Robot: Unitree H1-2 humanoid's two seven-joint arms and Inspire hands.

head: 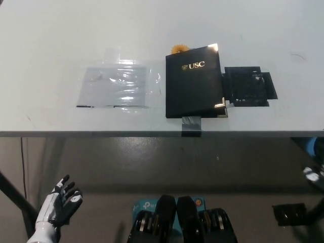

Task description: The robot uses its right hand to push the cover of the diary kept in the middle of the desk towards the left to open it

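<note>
A black diary (194, 81) with gold "USC" lettering lies closed on the white desk (45, 40), right of the middle and near the front edge. Its cover sits slightly askew over the block beneath, gold corners showing at the top right and lower right. My white left hand (59, 205) hangs below the desk's front edge at the lower left, fingers spread and holding nothing. Only a small black part of my right arm and hand (314, 177) shows at the right edge, below desk level, far from the diary; its fingers are partly visible.
A clear plastic sheet (115, 87) is taped flat to the desk left of the diary. A black flat piece (249, 86) lies against the diary's right side. Grey tape (191, 124) holds the diary at the front edge. Something orange (178, 49) peeks out behind it.
</note>
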